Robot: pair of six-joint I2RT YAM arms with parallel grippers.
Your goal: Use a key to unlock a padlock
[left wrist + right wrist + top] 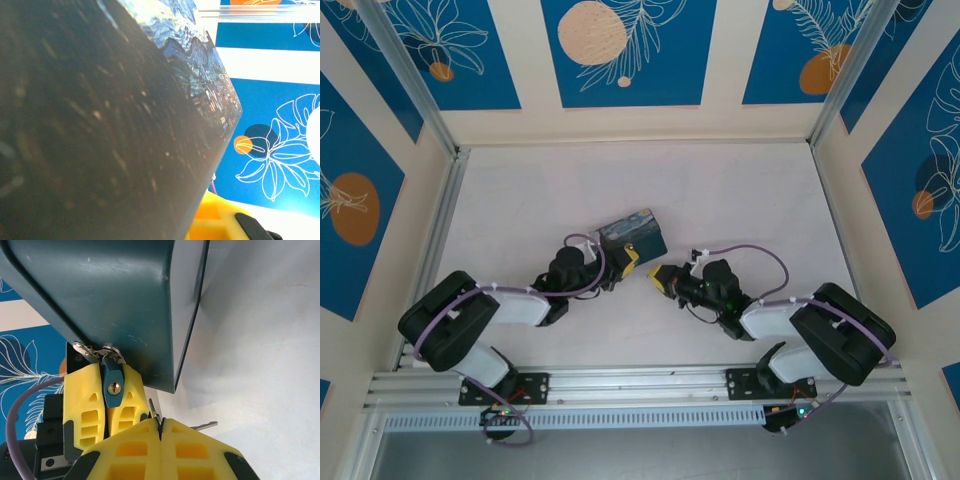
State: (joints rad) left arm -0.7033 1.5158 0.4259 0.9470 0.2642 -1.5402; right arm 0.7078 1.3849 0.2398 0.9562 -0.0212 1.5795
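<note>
With my right gripper [160, 429] pinched shut on the key [155, 412] and my left gripper [630, 257] clamping the padlock [113, 385], I fear the thinly held key twisting aside at the keyhole.

A box [632, 232] is occupying the centre of the table [740, 190], which is lying bare and open around it. The left gripper [630, 256] is clamping the padlock [113, 385] between its fingers [84, 400], walling off both its sides. Only a narrow gap is separating its keyhole face from the key [154, 410] pinched in the right gripper [161, 429].
</note>
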